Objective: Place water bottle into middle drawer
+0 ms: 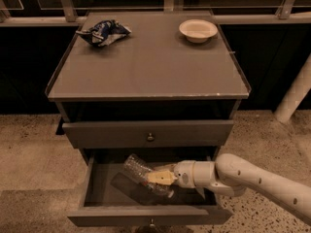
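Observation:
The middle drawer (97, 208) is pulled open below the closed top drawer, its grey tray showing. The water bottle (138, 171), clear and ribbed, lies tilted low inside the tray, base toward the upper left. My gripper (158, 177) reaches in from the right on a white arm, its yellowish fingers (160, 178) closed around the bottle's lower end. The bottle's label is hidden by the fingers.
A closed grey drawer front with a small knob (150, 137) sits just above the open drawer. On the cabinet top lie a blue-and-white snack bag (103, 32) at the back left and a white bowl (198, 30) at the back right. A white post (294, 96) stands at right.

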Controlling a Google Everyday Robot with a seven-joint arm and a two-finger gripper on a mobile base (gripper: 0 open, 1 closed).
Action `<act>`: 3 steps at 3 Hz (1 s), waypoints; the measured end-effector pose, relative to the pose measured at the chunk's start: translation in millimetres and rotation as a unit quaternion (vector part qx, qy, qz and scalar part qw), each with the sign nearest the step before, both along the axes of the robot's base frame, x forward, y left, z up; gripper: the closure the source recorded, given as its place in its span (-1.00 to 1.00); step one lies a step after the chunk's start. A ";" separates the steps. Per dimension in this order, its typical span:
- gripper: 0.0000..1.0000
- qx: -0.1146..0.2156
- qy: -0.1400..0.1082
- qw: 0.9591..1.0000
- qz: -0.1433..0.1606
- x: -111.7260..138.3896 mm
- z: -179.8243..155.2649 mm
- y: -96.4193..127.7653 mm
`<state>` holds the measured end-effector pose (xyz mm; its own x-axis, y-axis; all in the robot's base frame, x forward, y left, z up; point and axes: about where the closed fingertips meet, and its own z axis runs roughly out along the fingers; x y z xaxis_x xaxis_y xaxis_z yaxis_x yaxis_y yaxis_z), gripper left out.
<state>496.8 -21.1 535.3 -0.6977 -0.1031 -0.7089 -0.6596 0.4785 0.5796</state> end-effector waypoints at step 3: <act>1.00 -0.001 0.047 0.998 -0.032 8.6 -35.4 -13.6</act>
